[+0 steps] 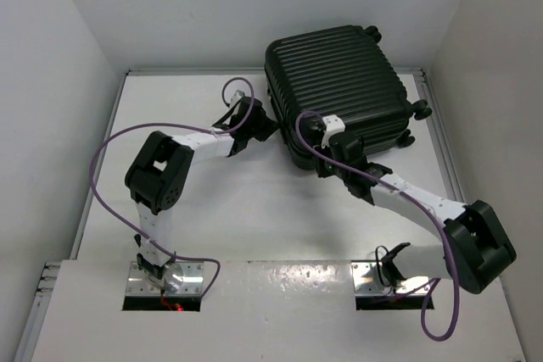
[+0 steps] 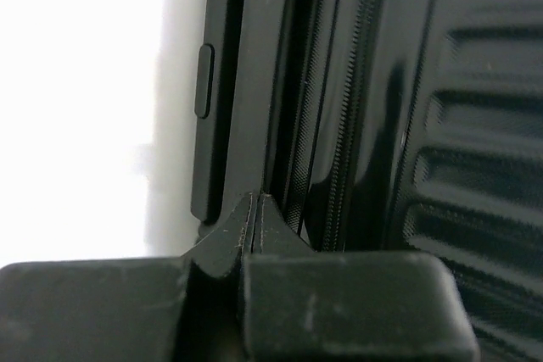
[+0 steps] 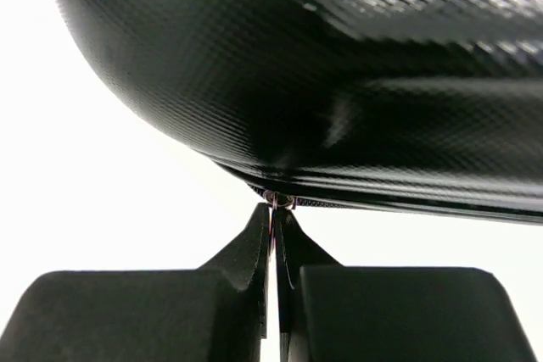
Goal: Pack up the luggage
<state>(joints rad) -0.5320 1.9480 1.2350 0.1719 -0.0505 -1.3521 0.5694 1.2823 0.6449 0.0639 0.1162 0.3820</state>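
Observation:
The luggage (image 1: 339, 82), a large black ribbed suitcase, lies closed on its side at the back right of the white table (image 1: 170, 116). My left gripper (image 1: 270, 126) is at its left edge. In the left wrist view the left gripper (image 2: 255, 201) is shut with nothing between its tips, which point at the luggage (image 2: 475, 125) seam beside the zipper track (image 2: 344, 125). My right gripper (image 1: 327, 164) is at the near edge. In the right wrist view the right gripper (image 3: 277, 211) is shut on a thin metal zipper pull (image 3: 278, 201) under the luggage (image 3: 339, 65) shell.
Small black wheels (image 1: 420, 109) stick out on the suitcase's right side, close to the right wall. White walls close in the table on the left, back and right. Purple cables (image 1: 106, 167) loop off both arms.

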